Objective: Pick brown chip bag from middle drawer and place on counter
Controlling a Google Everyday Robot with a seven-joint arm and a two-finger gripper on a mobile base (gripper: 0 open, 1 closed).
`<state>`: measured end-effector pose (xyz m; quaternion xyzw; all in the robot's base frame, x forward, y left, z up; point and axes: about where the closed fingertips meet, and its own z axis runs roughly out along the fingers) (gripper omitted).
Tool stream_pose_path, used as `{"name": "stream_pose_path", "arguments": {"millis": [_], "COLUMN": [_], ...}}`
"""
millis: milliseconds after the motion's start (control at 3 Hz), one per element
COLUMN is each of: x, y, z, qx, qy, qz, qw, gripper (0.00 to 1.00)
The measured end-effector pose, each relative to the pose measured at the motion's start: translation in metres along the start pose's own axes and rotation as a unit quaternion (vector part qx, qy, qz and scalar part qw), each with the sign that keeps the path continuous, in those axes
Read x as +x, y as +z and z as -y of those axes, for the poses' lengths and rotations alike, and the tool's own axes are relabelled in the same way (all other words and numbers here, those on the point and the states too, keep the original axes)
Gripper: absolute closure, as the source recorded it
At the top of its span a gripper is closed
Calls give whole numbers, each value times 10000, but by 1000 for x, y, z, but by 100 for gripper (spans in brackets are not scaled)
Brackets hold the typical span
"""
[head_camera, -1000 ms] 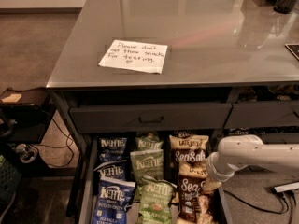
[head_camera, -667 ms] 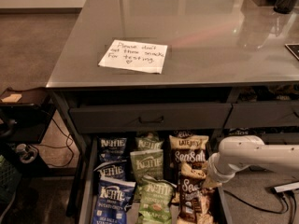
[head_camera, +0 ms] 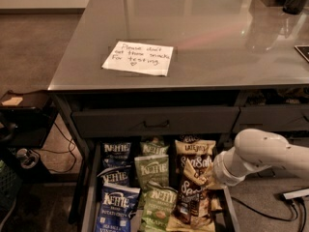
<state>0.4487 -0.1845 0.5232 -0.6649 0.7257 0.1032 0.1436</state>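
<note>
Camera view: a smooth, reflective grey counter (head_camera: 217, 37) fills the upper frame, and a white handwritten paper note (head_camera: 138, 58) is laid flat on it left of centre. A closed drawer front (head_camera: 154, 122) with a thin bar handle is seen below the counter edge. The middle drawer (head_camera: 90, 197), dark grey metal with thin side walls, is pulled out at bottom centre. Glossy crinkled bags are packed in it in three columns: blue Kettle bags (head_camera: 116, 204) on the left, green Kettle bags (head_camera: 153, 169) in the middle, brown ones on the right. The brown chip bag (head_camera: 192, 199) is lying at lower centre-right, overlapping a rear brown bag (head_camera: 194, 154) with a tan band. A rounded white arm (head_camera: 263, 153) is extended in from the right edge. The gripper (head_camera: 208, 180) is positioned at the upper right edge of the brown chip bag. The gripper is closed.
</note>
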Motion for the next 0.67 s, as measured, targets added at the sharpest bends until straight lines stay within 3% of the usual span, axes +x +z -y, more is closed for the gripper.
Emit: {"name": "stream_pose_path", "arguments": {"millis": [333, 667], "x": [-50, -96], "y": [-46, -84], "z": [-4, 0], "qx": [-57, -13], "qy": [131, -74], "qz": [336, 551], "qw": [9993, 9985], "gripper": [100, 100]}}
